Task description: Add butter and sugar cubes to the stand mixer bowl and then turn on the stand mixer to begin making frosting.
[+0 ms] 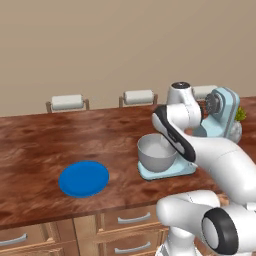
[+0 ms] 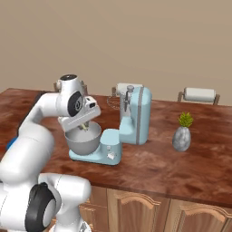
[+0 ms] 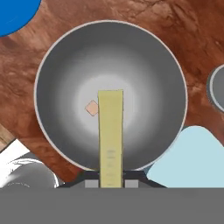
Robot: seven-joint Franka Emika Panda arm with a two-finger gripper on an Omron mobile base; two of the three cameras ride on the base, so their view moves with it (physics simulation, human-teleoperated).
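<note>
Gripper (image 3: 110,181) fingers are closed on the butter (image 3: 110,131), a long, thin, pale-yellow stick with flat faces and straight edges. In the hand view the stick reaches from between the two dark tips out over the middle of the stand mixer bowl (image 3: 57,65). Some faint marks sit on its lower part, but they are too blurred to read.

The bowl is round, wide-mouthed grey metal with a smooth shiny inside, brighter at the bottom and darker near the thin pale rim. On its bottom lies one of the sugar cubes (image 3: 91,107), a tiny square piece with a pale pinkish tint, just beside the butter as seen from the hand camera.

In the right base view the gripper (image 2: 84,127) hangs over the bowl (image 2: 81,141), which sits on the flat base of the stand mixer (image 2: 136,115). The mixer is light blue with smooth rounded plastic-looking surfaces; its head is tilted up, and a small white knob shows on the front of the base. No brand or writing can be read on it.

The counter (image 1: 40,145) is reddish-brown wood with a strong dark grain. A flat round blue plate (image 1: 83,178) lies on it well apart from the bowl (image 1: 156,152). A small grey egg-shaped vase with a green plant (image 2: 182,134) stands to the other side of the mixer.
</note>
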